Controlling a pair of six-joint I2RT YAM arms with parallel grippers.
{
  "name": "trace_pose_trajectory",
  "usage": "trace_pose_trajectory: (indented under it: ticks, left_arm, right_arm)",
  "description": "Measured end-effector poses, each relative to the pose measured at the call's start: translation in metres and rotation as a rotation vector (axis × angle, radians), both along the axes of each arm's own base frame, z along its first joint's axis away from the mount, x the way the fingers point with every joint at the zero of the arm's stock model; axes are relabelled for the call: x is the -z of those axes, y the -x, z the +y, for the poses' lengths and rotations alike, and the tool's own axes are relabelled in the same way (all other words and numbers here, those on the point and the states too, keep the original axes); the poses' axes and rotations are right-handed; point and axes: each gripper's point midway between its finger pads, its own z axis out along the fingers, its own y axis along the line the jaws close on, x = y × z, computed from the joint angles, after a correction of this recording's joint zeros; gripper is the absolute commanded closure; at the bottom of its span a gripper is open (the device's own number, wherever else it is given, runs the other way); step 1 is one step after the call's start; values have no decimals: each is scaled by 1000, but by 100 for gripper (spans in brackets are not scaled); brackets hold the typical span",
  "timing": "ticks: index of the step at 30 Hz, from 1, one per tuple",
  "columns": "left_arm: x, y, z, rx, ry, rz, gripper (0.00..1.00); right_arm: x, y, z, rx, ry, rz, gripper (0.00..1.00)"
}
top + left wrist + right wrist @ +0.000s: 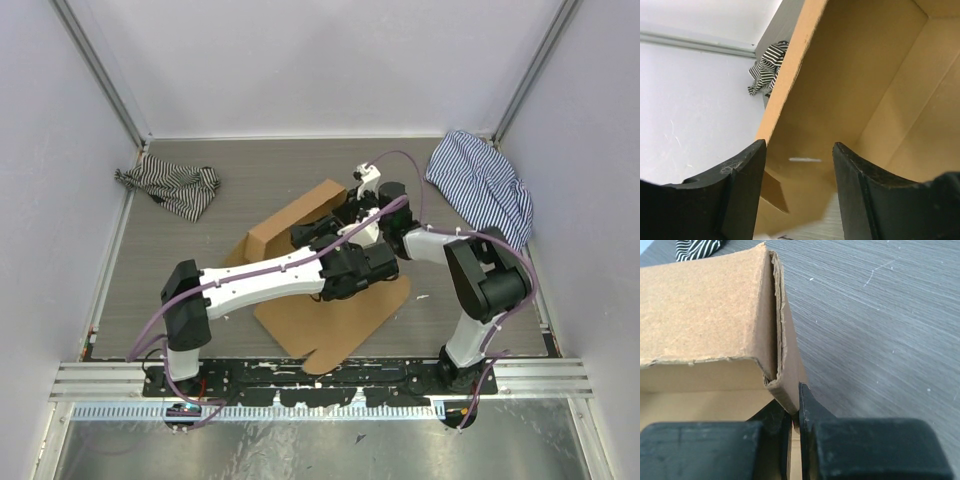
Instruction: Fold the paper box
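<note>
The paper box (292, 213) is a brown cardboard sheet in mid-table, with one long wall folded up at the back left and a flat panel (330, 320) reaching toward me. My right gripper (796, 405) is shut on the doubled edge at the end of that raised wall (705, 310); in the top view it (352, 208) sits at the wall's right end. My left gripper (799, 145) is open and holds nothing, facing the box's inner wall (850, 75). From above, the left gripper (318, 238) hovers over the box's floor.
A striped cloth (170, 186) lies at the back left, also seen past the box as the cloth (767, 72) and the cloth (695, 247). A second blue-striped cloth (480, 185) lies at the back right. White walls enclose the grey table (200, 270).
</note>
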Motion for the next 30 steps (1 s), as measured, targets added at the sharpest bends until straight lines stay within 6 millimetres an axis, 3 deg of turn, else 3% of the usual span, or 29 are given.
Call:
trace_pose_trajectory:
  ticks: [5, 9, 11, 15, 18, 23, 27, 30]
  left_arm:
    - [-20, 18, 11, -68, 113, -78, 39]
    - [-55, 35, 31, -124, 353, -175, 38]
    - [-73, 40, 49, -158, 510, -227, 36]
    - [-91, 52, 110, -207, 704, -298, 30]
    - [-85, 53, 136, -223, 797, -330, 30]
    - [-48, 34, 165, -315, 944, -324, 30]
    - [-19, 1, 190, -458, 1050, -302, 31]
    - [-9, -22, 194, -495, 1072, -278, 31]
  right_arm:
    - [-2, 8, -15, 137, 40, -8, 99]
    - [-7, 5, -35, 232, 84, -18, 99]
    - [-11, 5, -44, 263, 111, -26, 99]
    - [-24, 12, -61, 324, 158, -30, 99]
    - [-35, 22, -78, 381, 183, -44, 99]
    - [-45, 37, -102, 464, 221, -46, 99]
    - [-29, 42, -115, 514, 268, -10, 99]
    - [-16, 46, -120, 531, 296, 25, 99]
